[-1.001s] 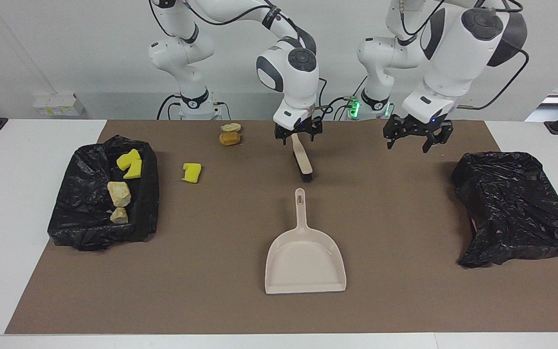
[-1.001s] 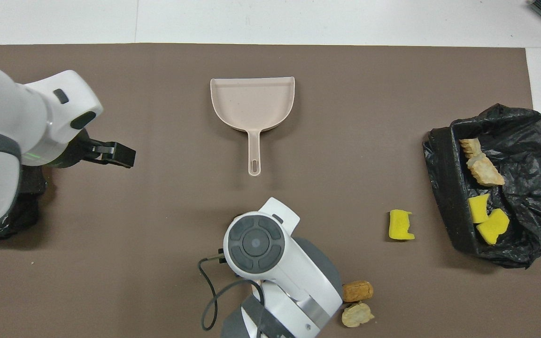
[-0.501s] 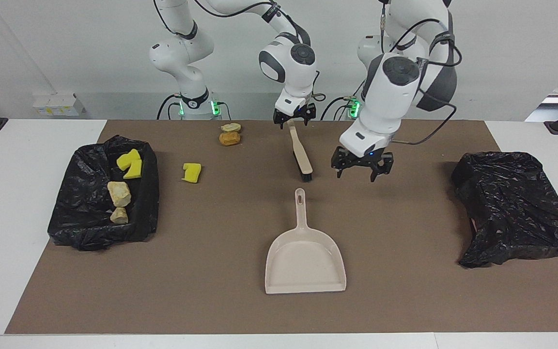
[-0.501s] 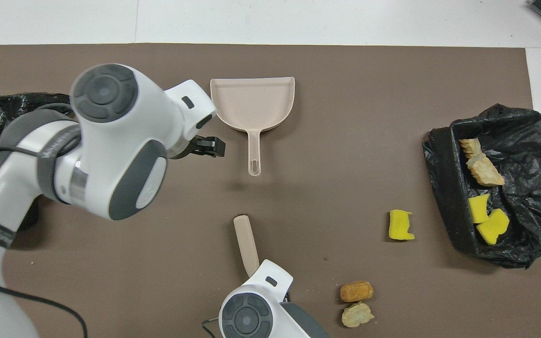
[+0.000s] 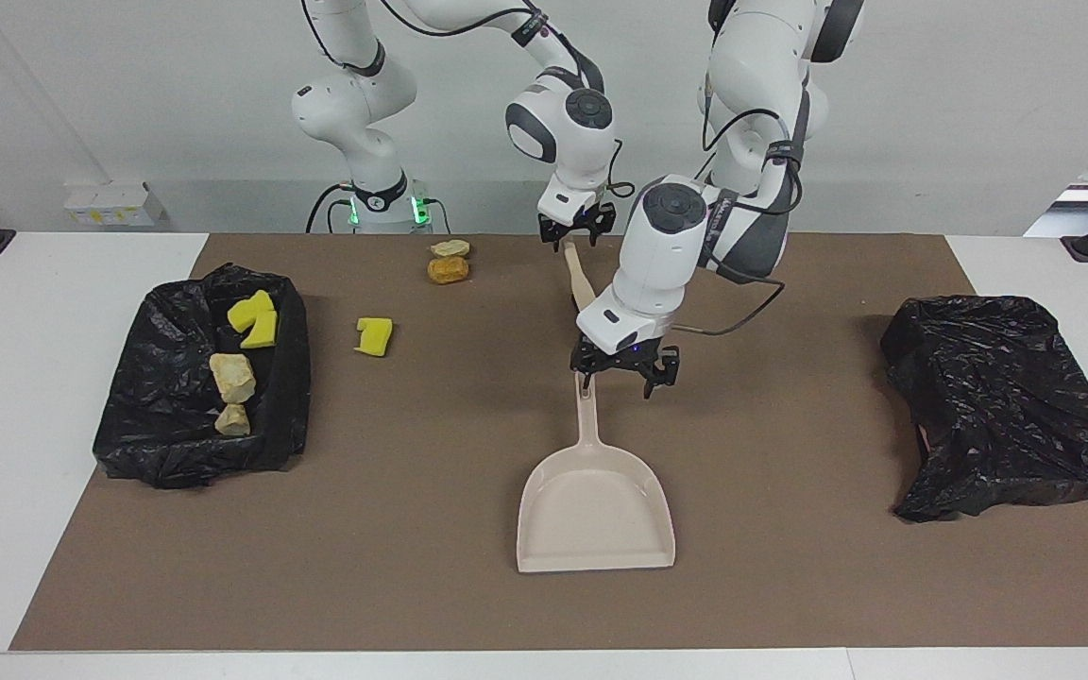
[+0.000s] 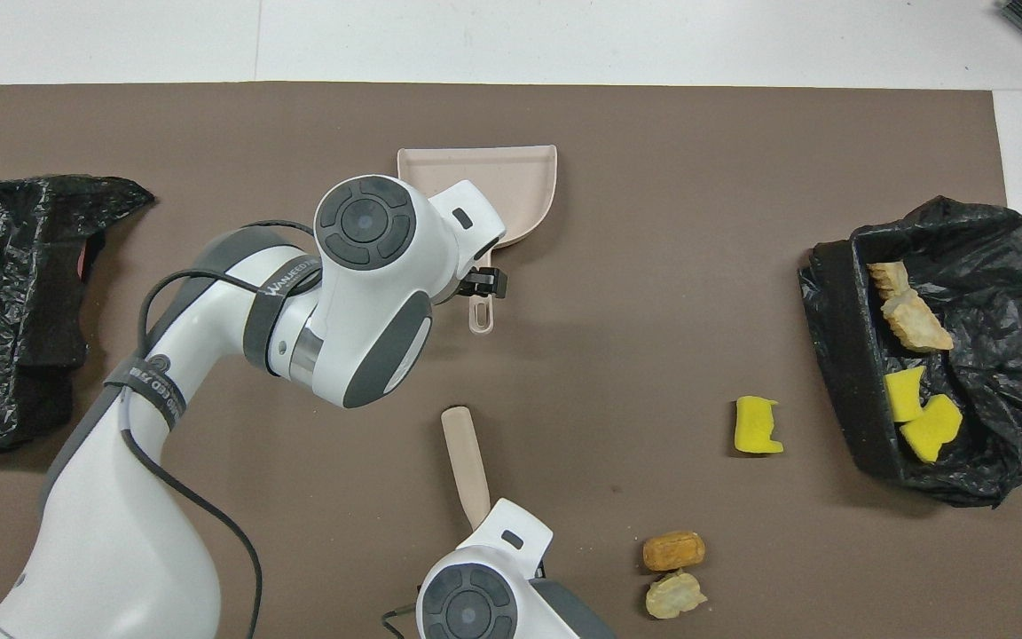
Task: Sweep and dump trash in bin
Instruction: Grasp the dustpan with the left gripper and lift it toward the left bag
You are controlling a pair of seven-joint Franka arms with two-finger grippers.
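Three pieces of trash are loose on the mat: a yellow sponge piece just beside the black-lined bin, and an orange-brown chunk touching a pale chunk nearer the robots. Four more pieces lie in the bin. My right gripper is at the brush handle's tip; I can't tell whether it has clamped. The loose trash lies near it, toward the right arm's end. My left gripper hangs spread over the dustpan handle's end, off to one side, well apart from the trash. Risk I see: closing off-centre nudges the handle and swings the pan away.
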